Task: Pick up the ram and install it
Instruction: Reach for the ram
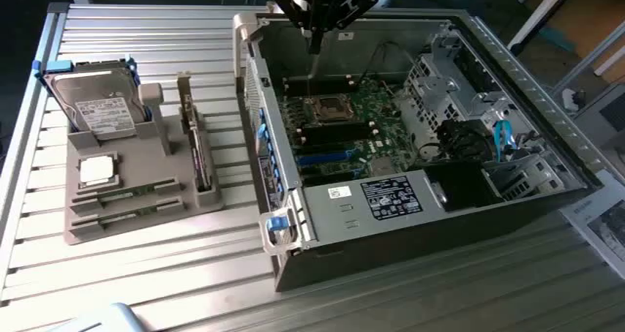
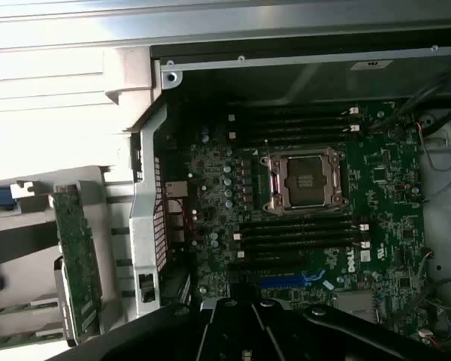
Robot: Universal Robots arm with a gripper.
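Hovering above the open computer case: gripper, fingers pressed together, holding nothing. Ram: one of two sticks slotted in the grey holder beside the case, likely staged for pickup.

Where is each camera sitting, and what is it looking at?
Exterior view: sits up high off the arm and looks down at the open computer case and the gray holder with two ram sticks; the gripper hangs over the case.
Wrist view: rides on the wrist and looks straight down into the case at the motherboard; the gripper's dark body shows.
Both views share the motherboard and its processor socket.
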